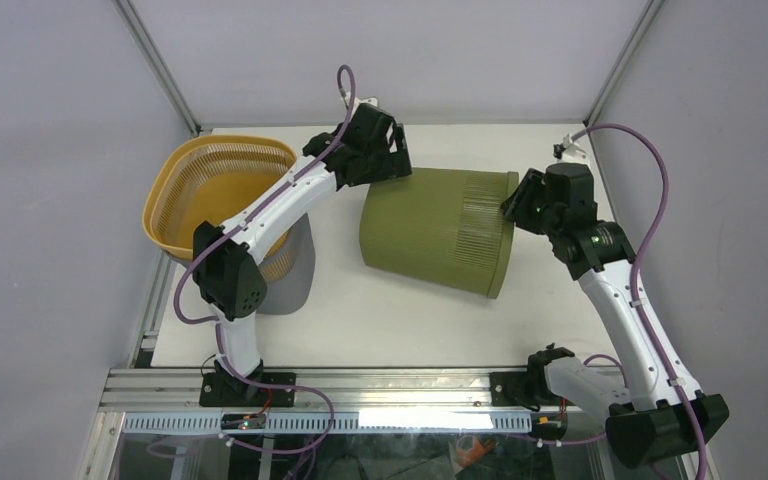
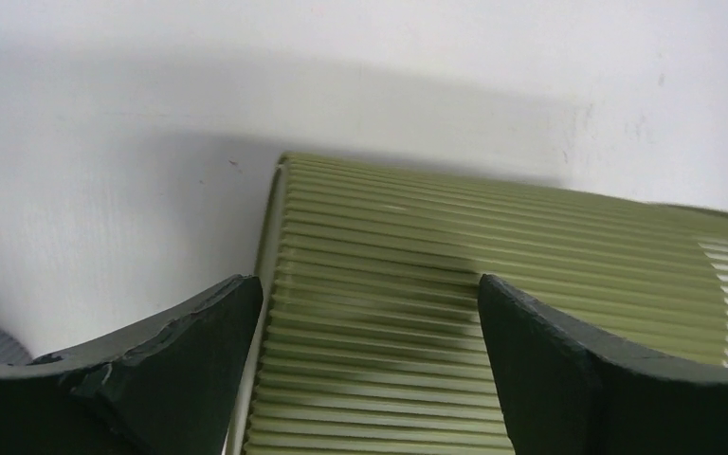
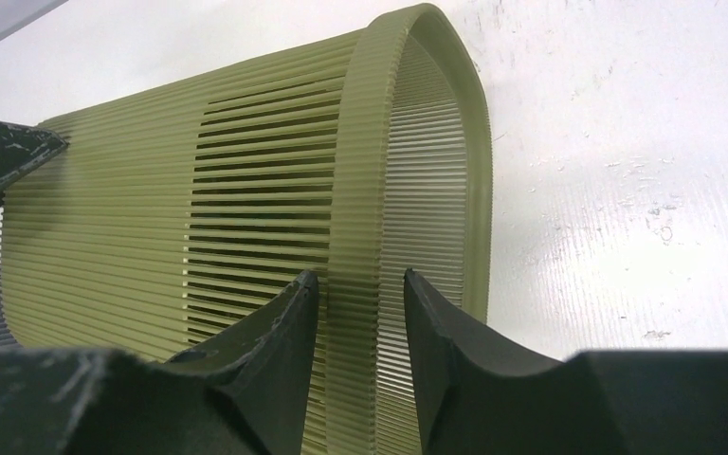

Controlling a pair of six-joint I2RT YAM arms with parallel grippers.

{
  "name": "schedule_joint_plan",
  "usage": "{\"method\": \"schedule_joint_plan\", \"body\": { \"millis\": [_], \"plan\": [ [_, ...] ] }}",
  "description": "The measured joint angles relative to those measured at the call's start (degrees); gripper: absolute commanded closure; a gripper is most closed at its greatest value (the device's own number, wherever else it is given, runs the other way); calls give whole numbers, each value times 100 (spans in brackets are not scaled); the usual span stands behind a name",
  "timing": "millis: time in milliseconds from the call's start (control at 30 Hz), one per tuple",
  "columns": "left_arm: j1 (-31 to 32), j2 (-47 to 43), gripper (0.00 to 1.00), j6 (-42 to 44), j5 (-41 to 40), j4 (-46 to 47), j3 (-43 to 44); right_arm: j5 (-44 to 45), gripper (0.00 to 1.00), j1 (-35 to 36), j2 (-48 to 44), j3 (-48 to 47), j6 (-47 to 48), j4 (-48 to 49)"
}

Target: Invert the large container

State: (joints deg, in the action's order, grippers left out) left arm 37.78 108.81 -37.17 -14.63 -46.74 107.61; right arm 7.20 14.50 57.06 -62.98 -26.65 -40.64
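White bench (image 1: 380,330) bore a ribbed olive-green plastic bin (image 1: 438,230) lying mouth-rightward, rim clamped in the right end effector (image 3: 360,282), left end effector (image 2: 370,289) apart at its base.

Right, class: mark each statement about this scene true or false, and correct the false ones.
1. The green container lies on its side. True.
2. The right gripper has the container's rim between its fingers. True.
3. The left gripper is clamped shut. False: it is wide open at the container's closed end.
4. The yellow basket sits inside the green container. False: it is apart from it, at the left.
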Motion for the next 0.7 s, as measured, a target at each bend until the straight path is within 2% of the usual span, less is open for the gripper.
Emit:
{"method": "schedule_joint_plan", "body": {
  "millis": [133,367,600,633,700],
  "plan": [
    [2,-149,18,55,463,59,-144,-7,58,0,-2,9,-2,9],
    [-42,-243,16,166,1360,33,-133,144,55,-52,-4,48,11,-13],
    [-122,-243,15,164,1790,-39,382,315,55,-94,-72,173,17,52],
    [-127,-243,15,164,1823,-37,498,332,53,-105,-103,210,0,79],
    [-151,-243,15,162,1937,-2,723,396,40,-125,-151,295,-48,162]
  ]
}}
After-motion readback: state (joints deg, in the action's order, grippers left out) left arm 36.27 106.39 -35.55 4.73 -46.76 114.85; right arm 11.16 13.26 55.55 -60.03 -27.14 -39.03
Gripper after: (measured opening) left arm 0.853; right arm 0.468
